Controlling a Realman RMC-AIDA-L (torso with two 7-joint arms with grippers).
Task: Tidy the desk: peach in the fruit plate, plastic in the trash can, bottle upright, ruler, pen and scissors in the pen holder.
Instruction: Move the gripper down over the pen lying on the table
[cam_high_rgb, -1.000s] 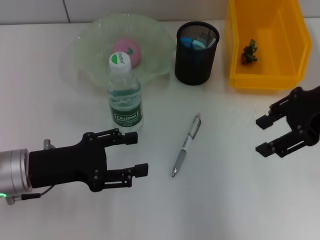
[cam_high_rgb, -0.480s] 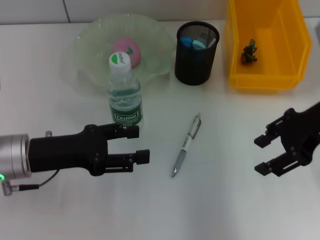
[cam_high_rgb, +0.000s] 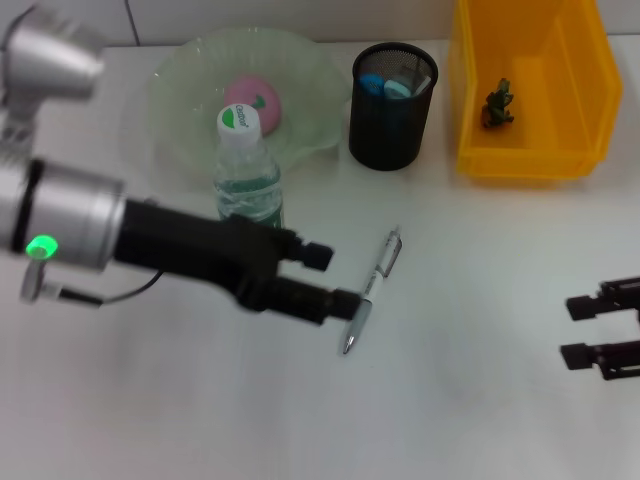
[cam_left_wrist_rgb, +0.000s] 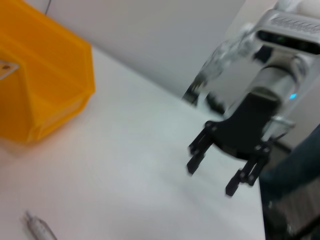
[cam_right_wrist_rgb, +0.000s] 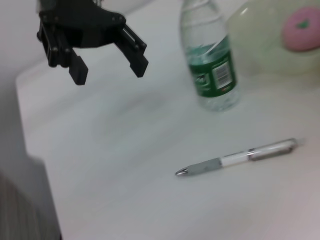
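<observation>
Lying flat on the white tabletop (cam_high_rgb: 470, 400), the pen (cam_high_rgb: 372, 290) points its tip toward the robot and its clip end toward the holder (cam_high_rgb: 393, 92). The left claw (cam_high_rgb: 335, 275) hangs just beside it with its fingers spread apart, holding nothing; one fingertip (cam_high_rgb: 346, 303) looks close to the pen's lower barrel in the head view, though contact cannot be told. In the right wrist view the same pen (cam_right_wrist_rgb: 237, 157) lies alone, with the left claw (cam_right_wrist_rgb: 102, 62) open and farther off above the surface.

The bottle (cam_high_rgb: 245, 170) stands upright behind the left arm, cap on, at the near rim of the plate (cam_high_rgb: 190, 80). The pink peach (cam_high_rgb: 253, 103) rests inside that plate. The black mesh holder stands between the plate and the yellow bin (cam_high_rgb: 530, 90), with blue-handled items inside it. A small dark toy figure (cam_high_rgb: 496, 104) lies in the bin.

The right claw (cam_high_rgb: 590, 330) sits low at the right edge of the head view, well apart from the pen, its fingers parted and empty; the left wrist view shows it (cam_left_wrist_rgb: 225, 172) open above the tabletop.
</observation>
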